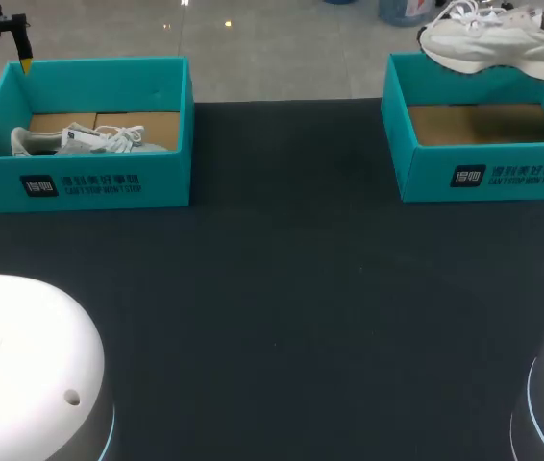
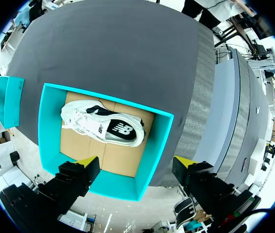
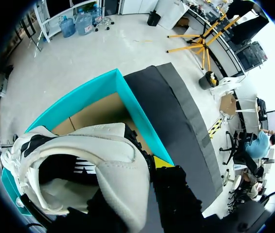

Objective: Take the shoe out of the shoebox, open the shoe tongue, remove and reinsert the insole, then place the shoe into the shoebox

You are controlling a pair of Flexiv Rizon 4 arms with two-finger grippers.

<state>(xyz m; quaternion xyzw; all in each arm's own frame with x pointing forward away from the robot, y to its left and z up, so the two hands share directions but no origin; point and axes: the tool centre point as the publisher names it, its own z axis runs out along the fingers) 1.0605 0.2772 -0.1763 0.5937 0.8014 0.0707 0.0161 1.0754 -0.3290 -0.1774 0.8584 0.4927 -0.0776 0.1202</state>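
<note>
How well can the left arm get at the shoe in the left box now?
Probably yes. The left gripper hangs open above the edge of the box, which has no lid, and the shoe lies on its floor with nothing over it.

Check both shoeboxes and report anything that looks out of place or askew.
One white shoe hangs in the air above the right shoebox, over its far rim rather than inside; that box shows only bare cardboard. The other shoe sits upright in the left shoebox. Nothing looks damaged or spilled.
</note>
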